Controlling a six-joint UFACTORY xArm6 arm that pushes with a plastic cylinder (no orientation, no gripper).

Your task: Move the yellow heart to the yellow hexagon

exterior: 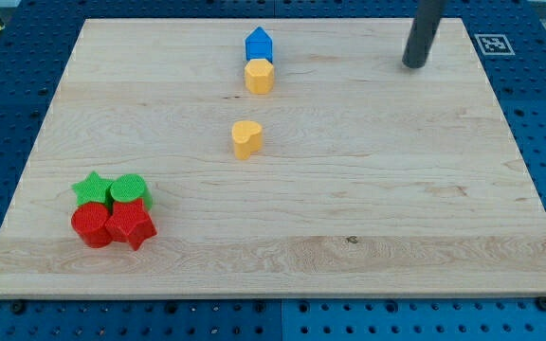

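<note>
The yellow heart (246, 138) lies on the wooden board a little left of centre. The yellow hexagon (259, 76) lies above it toward the view's top, apart from the heart by a clear gap. A blue pentagon-like block (259, 44) touches the hexagon's top side. My tip (412, 65) is at the view's upper right, far to the right of the hexagon and up-right of the heart, touching no block.
A cluster at the view's lower left holds a green star (92, 188), a green round block (129, 190), a red round block (91, 226) and a red star (131, 226). The board's right edge (529, 189) borders a blue perforated table.
</note>
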